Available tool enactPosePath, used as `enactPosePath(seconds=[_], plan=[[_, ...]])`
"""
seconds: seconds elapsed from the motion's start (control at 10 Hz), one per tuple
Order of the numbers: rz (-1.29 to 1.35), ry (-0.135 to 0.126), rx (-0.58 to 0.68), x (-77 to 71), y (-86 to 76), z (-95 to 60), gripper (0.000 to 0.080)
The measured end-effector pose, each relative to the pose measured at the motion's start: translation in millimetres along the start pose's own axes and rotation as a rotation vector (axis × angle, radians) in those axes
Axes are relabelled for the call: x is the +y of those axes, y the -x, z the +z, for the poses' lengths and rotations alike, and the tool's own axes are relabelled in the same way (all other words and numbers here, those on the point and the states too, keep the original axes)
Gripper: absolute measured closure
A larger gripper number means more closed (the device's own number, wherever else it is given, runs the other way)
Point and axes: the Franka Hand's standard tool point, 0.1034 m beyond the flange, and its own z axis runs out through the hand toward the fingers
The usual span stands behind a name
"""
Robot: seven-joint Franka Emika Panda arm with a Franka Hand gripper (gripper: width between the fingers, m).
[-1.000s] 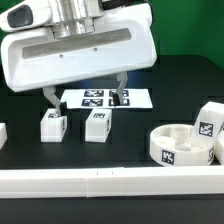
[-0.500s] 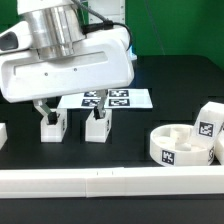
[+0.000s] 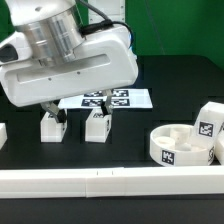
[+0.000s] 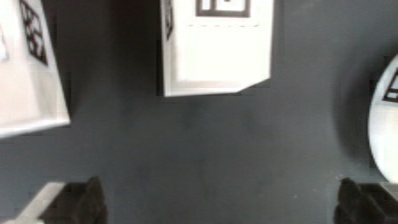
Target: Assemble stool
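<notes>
Two white tagged leg blocks stand side by side on the black table, one [image 3: 52, 125] to the exterior view's left of the other [image 3: 97, 125]. A third leg block [image 3: 210, 122] stands by the round ring-shaped seat disc [image 3: 183, 147] at the exterior view's right. My gripper [image 3: 75, 108] hangs open and empty just above and behind the two blocks. In the wrist view my gripper [image 4: 222, 205] has its dark fingertips [image 4: 71, 203] wide apart with bare table between them. One leg block [image 4: 217, 45] lies ahead, another [image 4: 27, 70] at the edge, and the seat's rim [image 4: 388, 110] opposite.
The marker board [image 3: 122, 100] lies flat behind the two blocks. A long white rail [image 3: 110, 182] runs along the table's front edge. A small white piece [image 3: 3, 133] shows at the exterior view's left edge.
My gripper has moved toward the exterior view's left and a little lower, and has tilted slightly. The blocks and the seat have not moved.
</notes>
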Motion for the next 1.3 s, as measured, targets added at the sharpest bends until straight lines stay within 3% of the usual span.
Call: enactPosePath(seconds=[0.2,0.7,0.9,1.3], plan=[[0.095,0.001,-0.161,-2.0,12.6,-2.9,0.0151],[0.111,-0.058,-0.512,-6.9,26.2,4.5,0.0151],[0.248,0.026,-0.549,-8.6,26.7,14.5,0.0151],[0.240,0.030,-0.551,-12.4,27.4,16.1,0.0151]])
